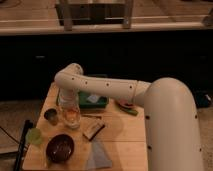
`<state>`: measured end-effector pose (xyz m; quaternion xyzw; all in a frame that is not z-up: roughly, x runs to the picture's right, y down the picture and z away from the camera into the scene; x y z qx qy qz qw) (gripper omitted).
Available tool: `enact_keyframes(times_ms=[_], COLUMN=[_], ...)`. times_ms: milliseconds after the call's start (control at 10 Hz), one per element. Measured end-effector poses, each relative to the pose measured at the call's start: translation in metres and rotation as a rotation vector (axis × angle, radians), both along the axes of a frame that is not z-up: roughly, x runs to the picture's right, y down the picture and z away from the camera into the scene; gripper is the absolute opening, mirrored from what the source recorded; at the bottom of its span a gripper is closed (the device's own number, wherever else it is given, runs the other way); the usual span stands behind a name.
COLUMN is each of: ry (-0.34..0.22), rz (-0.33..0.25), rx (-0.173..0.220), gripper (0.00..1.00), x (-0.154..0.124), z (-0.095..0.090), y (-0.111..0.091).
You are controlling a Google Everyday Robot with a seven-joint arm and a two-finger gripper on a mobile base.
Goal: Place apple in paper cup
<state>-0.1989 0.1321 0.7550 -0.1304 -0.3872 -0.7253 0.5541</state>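
Note:
The white paper cup (pixel 72 120) stands on the wooden table (pixel 125 140), left of the middle. The arm reaches down from the right, and my gripper (pixel 70 106) hangs directly over the cup's mouth. An orange-red patch, the apple (pixel 73 115), shows at the cup's mouth right under the gripper. I cannot tell whether it is held or rests inside the cup. The wrist hides the top of the cup.
A small grey metal cup (pixel 50 116) stands just left of the paper cup. A pale green cup (pixel 34 136) and a dark bowl (pixel 60 148) are at the front left. A green tray (pixel 93 100) is behind, a brown bar (pixel 93 131) and grey cloth (pixel 98 155) in front, and a flat red-and-green item (pixel 125 106) to the right.

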Motion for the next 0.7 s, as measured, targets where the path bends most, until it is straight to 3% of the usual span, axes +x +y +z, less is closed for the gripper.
enact_keyframes(times_ms=[100, 200, 700], ry=[0.002, 0.005, 0.01], rz=[0.0, 0.001, 0.011], rx=[-0.001, -0.001, 0.002], gripper=[0.75, 0.8, 0.8], x=[0.0007, 0.0014, 0.0068], z=[-0.0006, -0.0009, -0.0024], y=[0.0007, 0.0016, 0.0033])
